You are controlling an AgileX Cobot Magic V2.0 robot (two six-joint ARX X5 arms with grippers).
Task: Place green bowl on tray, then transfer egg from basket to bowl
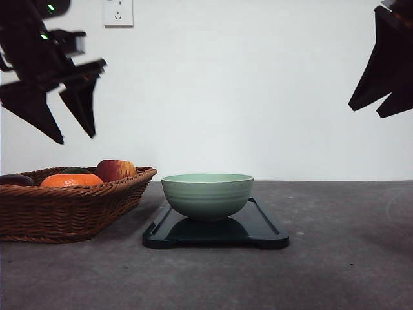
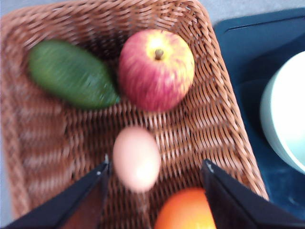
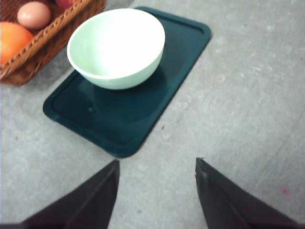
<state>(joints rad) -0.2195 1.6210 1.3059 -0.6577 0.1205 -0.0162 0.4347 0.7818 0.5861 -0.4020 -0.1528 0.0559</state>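
Note:
The pale green bowl (image 1: 207, 194) (image 3: 116, 47) stands upright on the dark tray (image 1: 261, 227) (image 3: 128, 119), toward the tray's basket end. A pale pinkish-brown egg (image 2: 137, 158) (image 3: 34, 14) lies on the floor of the wicker basket (image 1: 64, 210) (image 2: 214, 105) (image 3: 62, 28). My left gripper (image 1: 76, 135) (image 2: 156, 167) hangs open high above the basket, its fingers either side of the egg from above, not touching it. High at the right, my right gripper (image 1: 366, 110) (image 3: 157, 164) is open and holds nothing, over bare table beside the tray.
In the basket with the egg lie a red-yellow apple (image 1: 116, 170) (image 2: 156, 69), an orange fruit (image 1: 71, 180) (image 2: 186, 212) (image 3: 12, 40) and a dark green oblong fruit (image 2: 71, 74). The grey table (image 1: 348, 258) stretches right of the tray. A white wall stands behind.

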